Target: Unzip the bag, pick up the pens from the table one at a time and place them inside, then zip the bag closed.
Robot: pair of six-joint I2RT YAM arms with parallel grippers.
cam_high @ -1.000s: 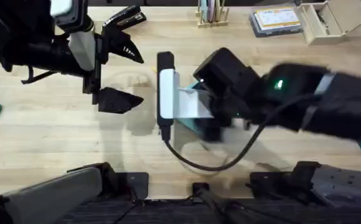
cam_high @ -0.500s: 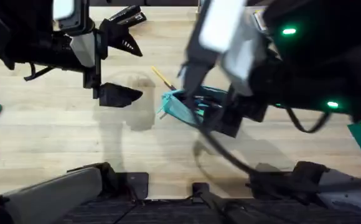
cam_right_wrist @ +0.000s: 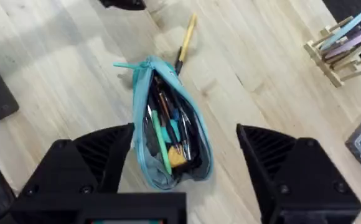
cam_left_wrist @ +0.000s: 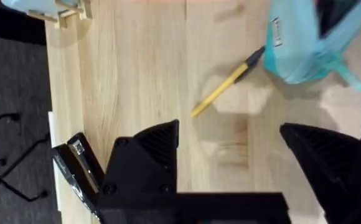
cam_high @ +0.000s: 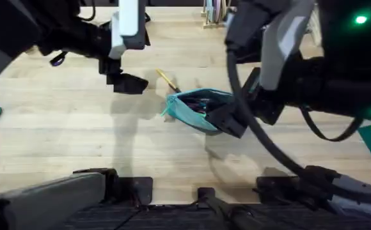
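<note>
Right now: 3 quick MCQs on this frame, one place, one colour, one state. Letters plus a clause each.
1. Where is the loose pen?
A. inside the bag
B. on the table beside the bag
C. in the left gripper

2. What colour is its shaft?
A. yellow
B. red
C. white

3. The bag is:
A. zipped shut
B. unzipped, contents showing
C. folded flat

B: it lies on the table at the bag's end.
A: left wrist view shows yellow.
B: right wrist view looks into the open bag.

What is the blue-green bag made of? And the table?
The bag looks like soft teal fabric: its sides sag and crease around the open zipper. The table looks like pale wood with a matte finish, showing grain lines and plank seams.
</note>
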